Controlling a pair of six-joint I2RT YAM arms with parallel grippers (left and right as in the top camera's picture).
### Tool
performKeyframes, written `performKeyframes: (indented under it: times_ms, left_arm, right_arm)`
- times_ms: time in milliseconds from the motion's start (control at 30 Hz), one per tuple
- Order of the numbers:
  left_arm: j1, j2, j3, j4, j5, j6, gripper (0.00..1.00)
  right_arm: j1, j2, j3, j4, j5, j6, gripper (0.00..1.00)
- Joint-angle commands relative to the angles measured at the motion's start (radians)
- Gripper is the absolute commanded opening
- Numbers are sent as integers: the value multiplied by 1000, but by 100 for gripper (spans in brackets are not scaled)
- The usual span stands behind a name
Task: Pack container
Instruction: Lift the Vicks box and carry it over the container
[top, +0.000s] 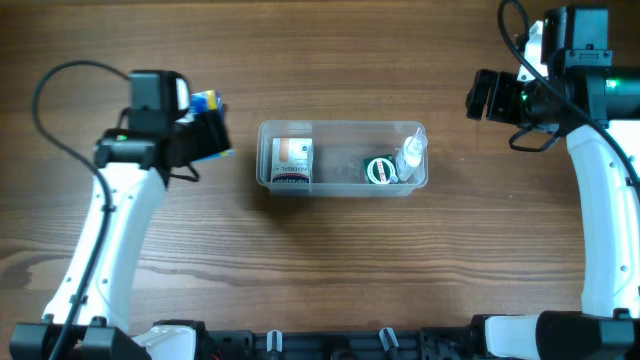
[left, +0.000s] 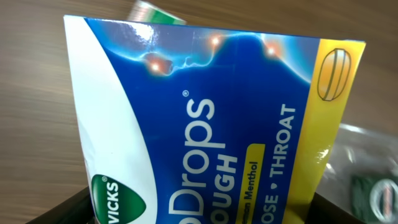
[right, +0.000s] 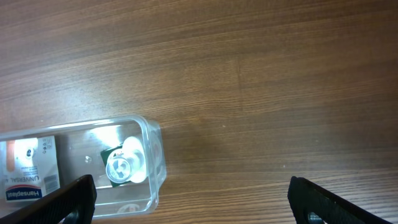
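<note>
The clear plastic container (top: 342, 186) lies mid-table. It holds a white and orange plaster box (top: 292, 160) at its left end, a green-labelled round item (top: 380, 170) and a small clear bottle (top: 410, 152) at its right end. My left gripper (top: 205, 128) is shut on a blue, white and yellow Vicks cough drops bag (left: 211, 124), held left of the container. My right gripper (top: 487, 97) is open and empty, up and to the right of the container. The right wrist view shows the container's right end (right: 155, 155) and the bottle (right: 124, 165) inside.
Bare wooden table (top: 330, 260) surrounds the container. A green-edged item (left: 152, 14) peeks behind the bag's top in the left wrist view. Both arm bases stand at the front edge.
</note>
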Motion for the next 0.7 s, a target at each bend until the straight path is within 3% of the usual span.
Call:
performKeyframes:
  times_ms: [0,333,667]
  left_arm:
    - [-104,-21,23,10,16,-37,79]
    - [-348,-21,23,90,15,-108,77]
    - [-497,-13,23,205,11,-168,72]
  right_arm:
    - [0,-7,16,2,2,4,100]
    - [0,-7,16,3,2,3,100]
    - [0,-7,16,2,2,4,100]
